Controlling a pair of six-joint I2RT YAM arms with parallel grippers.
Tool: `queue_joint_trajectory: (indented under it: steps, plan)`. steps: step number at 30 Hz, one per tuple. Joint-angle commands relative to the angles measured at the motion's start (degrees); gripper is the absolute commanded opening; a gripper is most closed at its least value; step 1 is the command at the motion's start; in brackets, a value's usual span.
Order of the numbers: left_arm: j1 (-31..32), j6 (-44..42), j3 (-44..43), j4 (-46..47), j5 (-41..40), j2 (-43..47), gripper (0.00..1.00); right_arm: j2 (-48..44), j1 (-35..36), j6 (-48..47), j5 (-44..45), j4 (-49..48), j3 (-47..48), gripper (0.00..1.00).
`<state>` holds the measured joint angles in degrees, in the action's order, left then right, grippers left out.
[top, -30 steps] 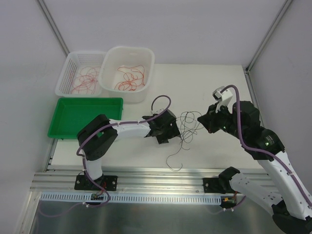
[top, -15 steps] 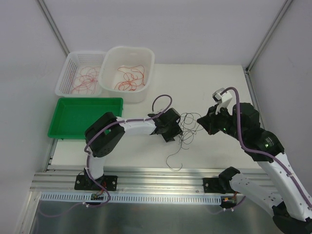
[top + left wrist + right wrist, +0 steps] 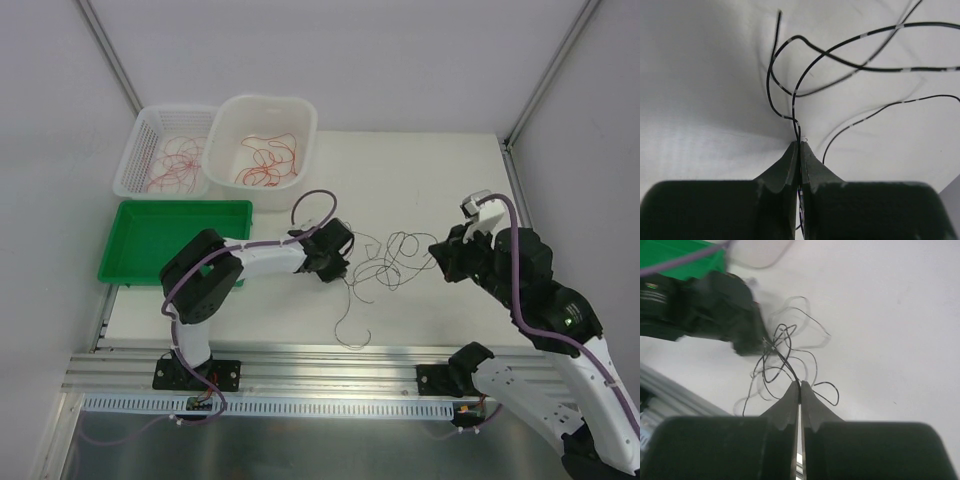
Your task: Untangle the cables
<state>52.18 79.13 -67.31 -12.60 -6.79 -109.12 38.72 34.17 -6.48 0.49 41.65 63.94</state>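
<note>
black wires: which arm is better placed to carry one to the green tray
Left, likely: the left pincer, shut on the black wires, sits nearer the green tray; the right pincer grips them farther off.

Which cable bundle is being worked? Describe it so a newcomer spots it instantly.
On the white table, look at the middle. A loose black wire tangle is strung from the left claw to the right claw, both pinched shut on it. The red and orange wires lie apart from it, in the white tub and the basket at far left.

White arm links (image 3: 265, 262), bulky black joints (image 3: 205, 285), purple cables (image 3: 310, 200), dark tapered hand fingers (image 3: 785, 170).
</note>
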Motion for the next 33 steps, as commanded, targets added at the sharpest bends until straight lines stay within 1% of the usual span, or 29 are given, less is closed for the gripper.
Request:
queue_joint_trajectory:
  steps: [1, 3, 4, 5, 6, 7, 8, 9, 10, 14, 16, 18, 19, 20, 21, 22, 24, 25, 26, 27, 29, 31, 32, 33]
  plan:
    - [-4.19, -3.8, 3.41, -2.43, -6.3, 7.59, 0.0, -1.36, 0.19, 1.37, 15.8, 6.49, 1.1, 0.01]
    - [-5.25, -8.01, 3.76, -2.95, -8.32, 12.16, 0.0, -1.28, 0.19, 2.78, 20.14, 8.61, 0.22, 0.01]
    - [-5.68, -11.07, 3.5, -3.22, -10.85, 13.83, 0.0, -0.93, 0.02, 4.36, 23.29, 10.28, -1.26, 0.01]
    - [-5.69, -12.85, 3.33, -3.57, -12.53, 17.24, 0.0, -0.75, -0.07, 5.33, 24.11, 10.99, -2.23, 0.01]
    - [-5.69, -14.78, 2.28, -3.66, -13.68, 18.84, 0.0, -0.49, -0.33, 6.21, 24.73, 11.87, -3.2, 0.01]
    - [-5.69, -16.62, 1.75, -3.83, -15.78, 20.42, 0.0, -0.05, -0.51, 6.3, 24.99, 12.05, -5.39, 0.01]
    - [-5.69, -19.86, 1.13, -4.01, -16.76, 23.4, 0.0, 0.47, -0.86, 9.35, 24.74, 12.23, -6.45, 0.01]
    - [-5.69, -21.55, -0.09, -4.18, -17.46, 24.73, 0.0, 0.83, -1.38, 10.08, 24.38, 11.79, -7.59, 0.01]
    - [-5.69, -24.78, -0.71, -4.27, -19.65, 26.05, 0.0, 1.09, -1.83, 11.04, 23.25, 11.53, -8.91, 0.01]
    - [-5.69, -32.45, -3.26, -4.71, -24.58, 33.08, 0.0, 2.76, -4.63, 13.59, 20.17, 9.95, -14.27, 0.01]
    - [-5.78, -36.74, -4.84, -4.8, -25.64, 35.45, 0.0, 3.99, -5.69, 13.95, 18.85, 9.24, -15.07, 0.01]
    - [-5.87, -39.39, -7.03, -4.8, -24.34, 36.26, 0.0, 5.39, -6.57, 13.95, 17.53, 8.46, -15.95, 0.01]
    - [-5.78, -41.67, -7.83, -4.71, -22.76, 36.43, 0.0, 6.01, -6.75, 13.69, 16.83, 8.01, -16.22, 0.01]
    - [-5.86, -42.47, -9.23, -4.8, -19.09, 36.17, 0.0, 6.63, -6.58, 13.34, 15.34, 7.49, -16.13, 0.02]
    - [-5.78, -42.92, -9.77, -4.71, -16.62, 36.08, 0.0, 7.15, -6.58, 12.29, 11.15, 5.66, -16.13, 0.04]
    - [-5.78, -43.53, -10.12, -4.71, -14.68, 35.47, 0.0, 7.07, -6.58, 11.67, 8.85, 4.33, -16.39, 0.09]
    - [-5.6, -44.15, -10.47, -4.71, -9.94, 34.68, 0.0, 6.63, -6.05, 10.62, 2.89, 1.09, -16.48, 0.16]
    - [-5.43, -44.33, -10.39, -4.8, -9.22, 34.24, 0.0, 6.46, -5.7, 9.48, 1.28, 0.37, -16.13, 0.2]
    - [-5.16, -44.24, -10.21, -4.8, -8.77, 34.06, 0.0, 6.28, -4.91, 8.86, 0.14, -0.07, -15.78, 0.31]
    - [-4.47, -44.33, -10.04, -4.71, -8.42, 33.98, 0.0, 6.02, -4.56, 8.16, -2.75, -0.95, -15.26, 0.35]
    - [-3.76, -44.68, -9.86, -4.71, -7.81, 33.71, 0.0, 4.36, -3.16, 6.92, -4.26, -2.09, -14.73, 0.42]
    - [-2.88, -45.55, -9.6, -4.71, -6.76, 33.19, 0.0, 2.86, -2.8, 5.27, -7.86, -4.2, -14.2, 0.48]
    - [-2.44, -45.82, -9.16, -4.71, -6.66, 32.92, 0.0, 1.37, -2.54, 4.99, -9.27, -6.47, -14.02, 0.49]
    - [-2.18, -46.0, -8.98, -4.71, -6.49, 32.75, 0.0, 0.84, -2.45, 4.64, -12.85, -7.62, -13.93, 0.5]
